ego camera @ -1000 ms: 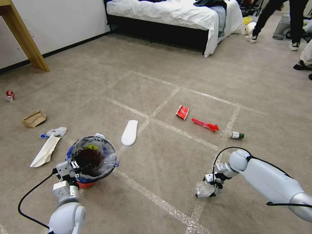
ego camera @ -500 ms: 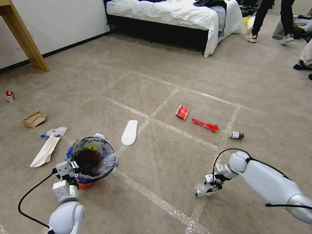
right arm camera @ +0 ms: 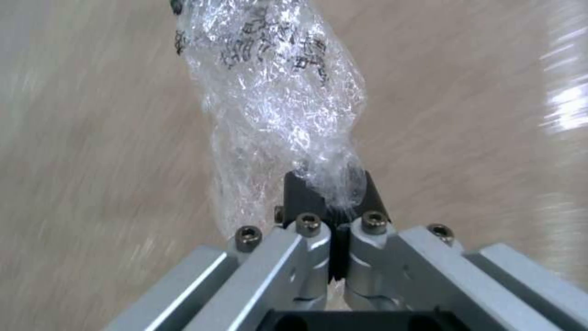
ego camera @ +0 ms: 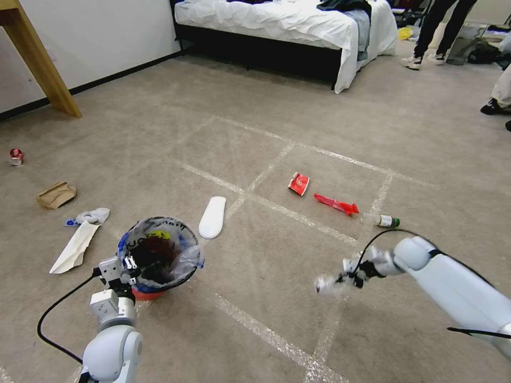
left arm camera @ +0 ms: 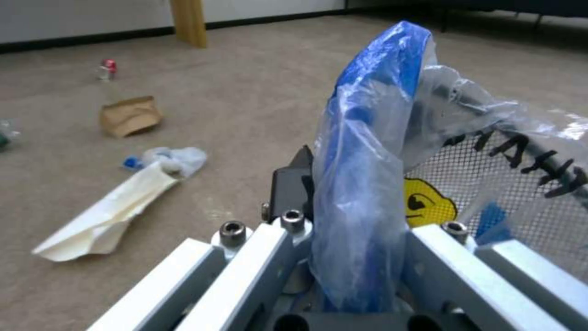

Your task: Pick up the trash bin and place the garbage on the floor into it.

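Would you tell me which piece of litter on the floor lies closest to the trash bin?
Of the litter in view, the white oblong foam piece, just beyond the trash bin; the paper and wrappers lie farther off.

A white-sheeted bed (ego camera: 298, 26) stands beyond taped carpet (ego camera: 159, 133), with perhaps a wooden table leg (ego camera: 40, 69).

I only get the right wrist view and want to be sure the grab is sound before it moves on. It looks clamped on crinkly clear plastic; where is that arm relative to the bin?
Observer: The right gripper, shut on the clear plastic wrapper, is off the carpet, to the right of the trash bin.
Operator: Is the bin on the floor?
Observer: The left gripper grips its near rim, pinching the bag's blue edge.
Operator: Any litter between them?
Observer: A white foam piece lies just beyond the bin.
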`<state>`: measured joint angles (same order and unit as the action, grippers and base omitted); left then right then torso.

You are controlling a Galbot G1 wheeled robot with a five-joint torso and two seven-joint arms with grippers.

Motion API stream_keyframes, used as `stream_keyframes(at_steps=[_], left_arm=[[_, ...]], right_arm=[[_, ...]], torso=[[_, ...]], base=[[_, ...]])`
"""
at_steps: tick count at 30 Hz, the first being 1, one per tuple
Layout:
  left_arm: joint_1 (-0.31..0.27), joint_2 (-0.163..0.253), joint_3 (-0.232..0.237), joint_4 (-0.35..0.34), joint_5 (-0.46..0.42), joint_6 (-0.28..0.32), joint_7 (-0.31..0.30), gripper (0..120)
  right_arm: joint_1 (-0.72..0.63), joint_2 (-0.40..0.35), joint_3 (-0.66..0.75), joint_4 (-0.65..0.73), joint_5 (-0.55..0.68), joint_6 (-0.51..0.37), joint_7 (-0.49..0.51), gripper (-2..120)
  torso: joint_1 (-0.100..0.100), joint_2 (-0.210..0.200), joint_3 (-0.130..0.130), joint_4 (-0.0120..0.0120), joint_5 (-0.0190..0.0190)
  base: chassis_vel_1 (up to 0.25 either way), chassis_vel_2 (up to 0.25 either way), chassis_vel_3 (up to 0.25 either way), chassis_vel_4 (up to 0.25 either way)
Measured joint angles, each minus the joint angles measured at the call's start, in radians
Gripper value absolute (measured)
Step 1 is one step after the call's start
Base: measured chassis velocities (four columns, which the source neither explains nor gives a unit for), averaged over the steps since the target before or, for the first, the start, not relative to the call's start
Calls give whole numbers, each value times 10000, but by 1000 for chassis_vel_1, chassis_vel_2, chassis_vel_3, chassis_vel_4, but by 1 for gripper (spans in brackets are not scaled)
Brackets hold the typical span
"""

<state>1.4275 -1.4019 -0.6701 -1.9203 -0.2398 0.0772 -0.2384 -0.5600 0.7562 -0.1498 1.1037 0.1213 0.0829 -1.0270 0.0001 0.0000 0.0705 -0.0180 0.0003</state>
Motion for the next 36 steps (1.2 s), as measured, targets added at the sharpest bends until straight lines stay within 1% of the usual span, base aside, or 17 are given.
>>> stream_keyframes(at_steps=[1,3,4,5,6,8,10,12,13,14,16,17,20,23,24,27,36], left_arm=[[0,0,0,0,0,0,0,4],[-12,176,218,-238,-413,257,-52,4],[-12,176,218,-238,-413,257,-52,4],[-1,282,362,-405,-784,473,-51,4],[-1,282,362,-405,-784,473,-51,4],[44,503,792,-832,-2037,909,-48,4],[45,509,813,-851,-2098,927,-46,4],[124,538,1078,-1154,-2992,1138,113,4],[124,538,1078,-1154,-2992,1138,113,4],[199,529,1211,-1298,-3384,1225,223,4],[333,476,1396,-1500,-3816,1312,311,4],[333,476,1396,-1500,-3816,1312,311,4],[515,331,1635,-1719,-4059,1364,419,4],[548,271,1698,-1761,-4151,1368,408,4],[587,154,1810,-1860,-4298,1383,345,4],[633,33,1904,-2032,-4388,1420,292,4],[924,-51,1979,-2651,-4601,1603,173,4]], right_arm=[[0,0,0,0,0,0,0,0],[-554,-429,1032,1215,1395,-412,602,0],[-554,-429,1032,1215,1395,-412,602,0],[-884,-576,1598,1994,2447,-639,986,0],[-884,-576,1598,1994,2447,-639,986,0],[-1415,-704,2444,3596,4653,-1060,2080,0],[-1429,-703,2464,3674,4760,-1071,2133,0],[-1488,-630,2652,5066,6536,-1341,3063,0],[-1488,-630,2652,5066,6536,-1341,3063,0],[-1451,-573,2633,5660,7262,-1479,3439,0],[-1297,-474,2436,6477,8137,-1648,3927,0],[-1297,-474,2436,6477,8137,-1648,3927,0],[-1092,-275,1777,7651,9299,-1922,4740,0],[-1095,-215,1590,7866,9473,-1962,4878,0],[-1145,-105,1259,8173,9630,-1988,5040,0],[-1273,56,849,8324,9508,-1995,5089,0],[-1995,504,439,7743,8077,-1734,4842,2]], torso=[[0,0,0,0,0],[0,0,0,0,-5],[0,0,0,0,-5],[0,0,0,-1,-3],[0,0,0,-1,-3],[0,0,0,0,-3],[0,0,0,-1,-2],[0,0,0,2,-4],[0,0,0,2,-4],[-1,0,0,4,-3],[-1,0,-1,3,-6],[-1,0,-1,3,-6],[0,0,-1,3,-5],[-1,0,-1,4,-4],[-1,0,-1,2,-5],[-1,0,-1,1,-3],[0,0,-1,0,-3]], base=[[0,0,0,0],[0,0,0,0],[0,0,0,0],[0,0,0,0],[0,0,0,0],[0,0,0,0],[0,0,0,0],[0,0,0,0],[0,0,0,0],[0,0,0,0],[0,0,0,0],[0,0,0,0],[0,0,0,0],[0,0,0,0],[0,0,0,0],[0,0,0,0],[0,0,0,0]])
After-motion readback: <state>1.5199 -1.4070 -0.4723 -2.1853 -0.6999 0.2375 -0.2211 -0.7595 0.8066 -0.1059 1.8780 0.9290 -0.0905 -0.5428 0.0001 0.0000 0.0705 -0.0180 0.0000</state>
